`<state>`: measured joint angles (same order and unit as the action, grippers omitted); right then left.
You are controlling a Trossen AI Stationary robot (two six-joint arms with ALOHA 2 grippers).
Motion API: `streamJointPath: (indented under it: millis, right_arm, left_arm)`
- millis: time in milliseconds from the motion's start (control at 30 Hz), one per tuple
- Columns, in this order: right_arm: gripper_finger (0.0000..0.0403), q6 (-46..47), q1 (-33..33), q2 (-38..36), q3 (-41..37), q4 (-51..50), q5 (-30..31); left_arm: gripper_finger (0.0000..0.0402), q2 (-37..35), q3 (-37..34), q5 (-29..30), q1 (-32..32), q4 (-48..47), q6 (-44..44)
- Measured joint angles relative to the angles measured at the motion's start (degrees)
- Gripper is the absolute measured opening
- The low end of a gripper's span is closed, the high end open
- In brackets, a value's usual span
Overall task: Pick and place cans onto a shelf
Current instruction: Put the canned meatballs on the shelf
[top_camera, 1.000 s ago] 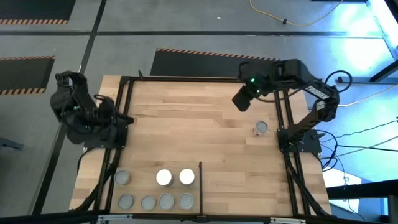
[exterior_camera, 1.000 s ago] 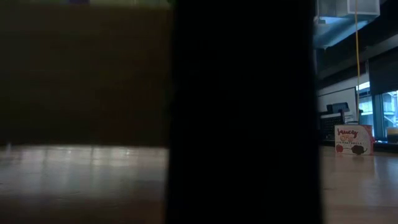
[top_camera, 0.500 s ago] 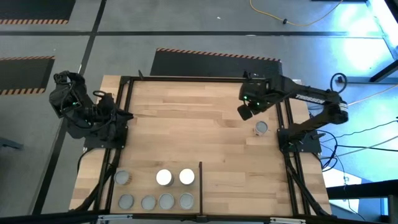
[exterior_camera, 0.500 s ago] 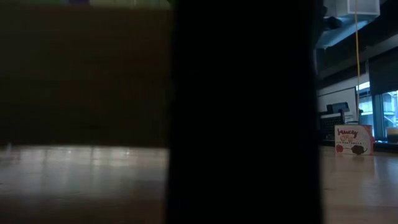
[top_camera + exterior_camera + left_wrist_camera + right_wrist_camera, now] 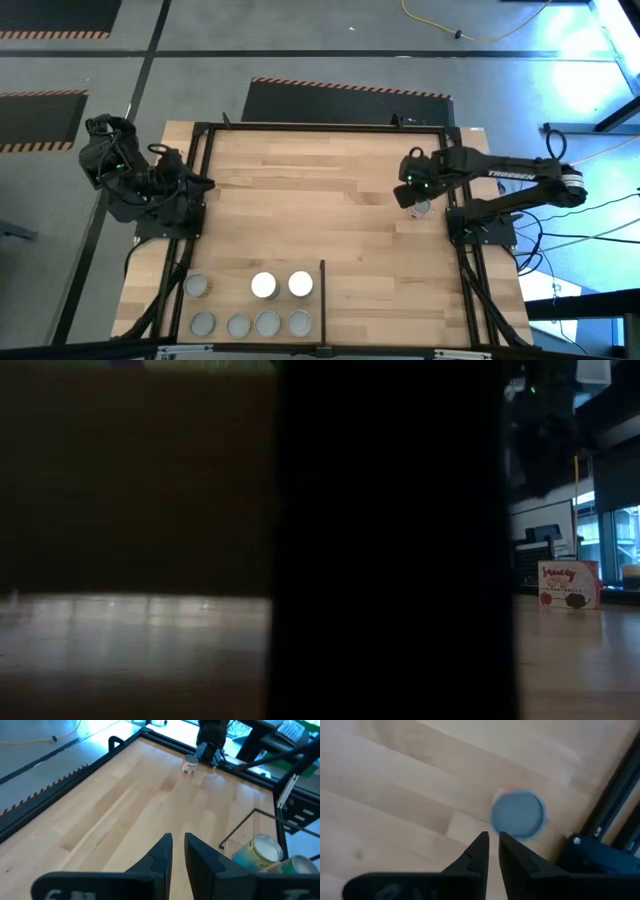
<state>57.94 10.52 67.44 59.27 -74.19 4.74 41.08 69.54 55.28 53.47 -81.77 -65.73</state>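
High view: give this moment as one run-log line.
right gripper: above lone can, nothing held | left gripper: waiting at table's left edge | seven cans on shelf

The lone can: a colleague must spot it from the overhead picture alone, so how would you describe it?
Start at the table's right-hand black frame rail. The can stands just inside it, partly under the right gripper. Unlike the seven cans clustered at the near left edge, it stands alone, grey-topped.
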Motion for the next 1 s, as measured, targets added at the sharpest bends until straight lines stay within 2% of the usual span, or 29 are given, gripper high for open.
streamJointPath:
  millis: [333,467,867,1000]
  right_arm:
    - [0.0057,0.51,0.02,-0.01,-9.21,10.32,-5.5]
    - [0.0057,1.74,0.02,0.0,-13.11,11.13,-6.43]
    - [0.0058,-1.56,0.09,0.04,-15.38,12.85,-2.31]
    - [0.0058,-2.73,0.11,0.04,-15.56,12.8,-2.76]
  left_arm:
    - [0.0044,0.0,0.0,1.23,0.0,0.0,-1.69]
    - [0.0043,0.0,0.0,1.23,0.0,0.04,-1.71]
    - [0.0043,0.0,0.0,2.82,0.0,0.49,-1.69]
    - [0.0043,0.01,0.0,2.8,0.0,0.62,-1.71]
